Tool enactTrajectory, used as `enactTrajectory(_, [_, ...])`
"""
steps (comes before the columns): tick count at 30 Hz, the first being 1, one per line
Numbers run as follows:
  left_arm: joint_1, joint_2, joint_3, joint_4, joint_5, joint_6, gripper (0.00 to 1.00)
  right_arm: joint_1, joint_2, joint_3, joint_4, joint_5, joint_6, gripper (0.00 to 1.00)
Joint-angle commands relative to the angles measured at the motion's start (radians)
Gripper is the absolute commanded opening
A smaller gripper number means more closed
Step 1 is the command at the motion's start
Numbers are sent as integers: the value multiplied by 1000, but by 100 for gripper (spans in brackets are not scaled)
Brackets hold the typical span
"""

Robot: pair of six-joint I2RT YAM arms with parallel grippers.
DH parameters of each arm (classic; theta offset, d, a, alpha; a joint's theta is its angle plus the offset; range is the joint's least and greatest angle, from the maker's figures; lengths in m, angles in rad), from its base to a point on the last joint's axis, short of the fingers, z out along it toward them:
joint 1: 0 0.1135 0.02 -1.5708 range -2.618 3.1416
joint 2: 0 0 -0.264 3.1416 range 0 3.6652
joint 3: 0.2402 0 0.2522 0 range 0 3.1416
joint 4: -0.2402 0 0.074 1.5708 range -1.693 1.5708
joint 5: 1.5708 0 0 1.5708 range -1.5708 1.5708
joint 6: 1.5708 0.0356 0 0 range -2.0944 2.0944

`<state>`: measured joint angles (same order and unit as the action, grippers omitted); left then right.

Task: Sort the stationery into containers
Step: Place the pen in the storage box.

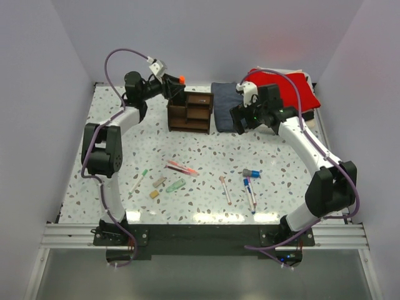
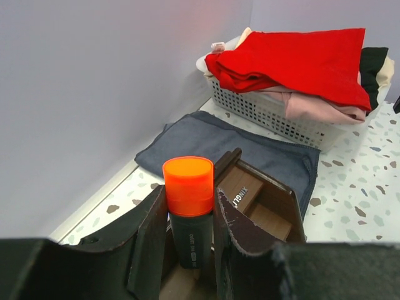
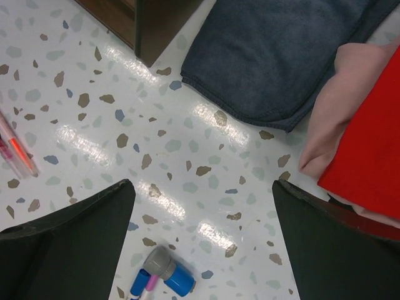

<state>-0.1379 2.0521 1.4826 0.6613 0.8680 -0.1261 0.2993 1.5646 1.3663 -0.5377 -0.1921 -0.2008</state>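
1. Nearest the arm bases, loose on the table (image 1: 144, 140): green-tipped pen (image 1: 139, 181), tan blocks (image 1: 159, 182), pale green piece (image 1: 175, 185), red and pink pens (image 1: 182, 167), a further pink pen (image 1: 225, 189), blue-capped pens (image 1: 250, 192). None sorted yet.
2. Mid-table: right tool (image 3: 201, 187) spread wide and empty, hovering over bare table just beside the dark blue cloth (image 3: 281, 56). Grey-and-blue capped pen (image 3: 165, 272) close below it.
3. Farther off: left tool (image 2: 189, 212) clamped on the black marker (image 2: 187, 178), orange cap up, directly over the wooden organizer (image 1: 190, 112). Lower end hidden between the fingers, so cannot tell whether it is already inside a compartment.
4. Judged step: depositing the marker. Advised: hold it upright, centre over one compartment clear of the dividers, lower before releasing, part the fingers only slightly, withdraw straight up.
5. Edges: organizer close to the back wall (image 2: 94, 94); cloth just beside or touching its right side; laundry basket (image 2: 262, 112) beyond. Little room behind and to the right. Open table toward the near side, judged the safest exit.
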Motion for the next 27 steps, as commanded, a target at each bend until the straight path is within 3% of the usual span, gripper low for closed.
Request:
enactTrajectory(1, [-3, 6, 1, 27, -12, 39, 0, 0, 12, 39, 12, 14, -9, 96])
enactTrajectory(4, [-2, 20, -1, 12, -17, 63, 2, 1, 20, 43, 10, 8, -8, 96])
enactTrajectory(5, [-3, 25, 1, 8, -15, 71, 9, 3, 25, 47, 8, 6, -8, 96])
enactTrajectory(6, [-3, 25, 1, 3, -17, 81, 24, 1, 26, 48, 7, 6, -8, 96])
enactTrajectory(12, [0, -24, 1, -26, 8, 121, 47, 1, 35, 53, 18, 5, -8, 96])
enactTrajectory(21, [11, -280, -44, -178, 49, 276, 63, 1, 46, 68, 25, -3, -3, 97])
enactTrajectory(24, [12, -426, -65, -438, 45, 463, 68, 1, 34, 62, 24, -6, -20, 97])
enactTrajectory(25, [12, -493, -77, -604, 45, 512, 68, 0, 25, 48, 24, -7, -25, 97])
enactTrajectory(27, [12, -546, -90, -838, 63, 756, 70, 0, 14, 31, 19, -13, -49, 97])
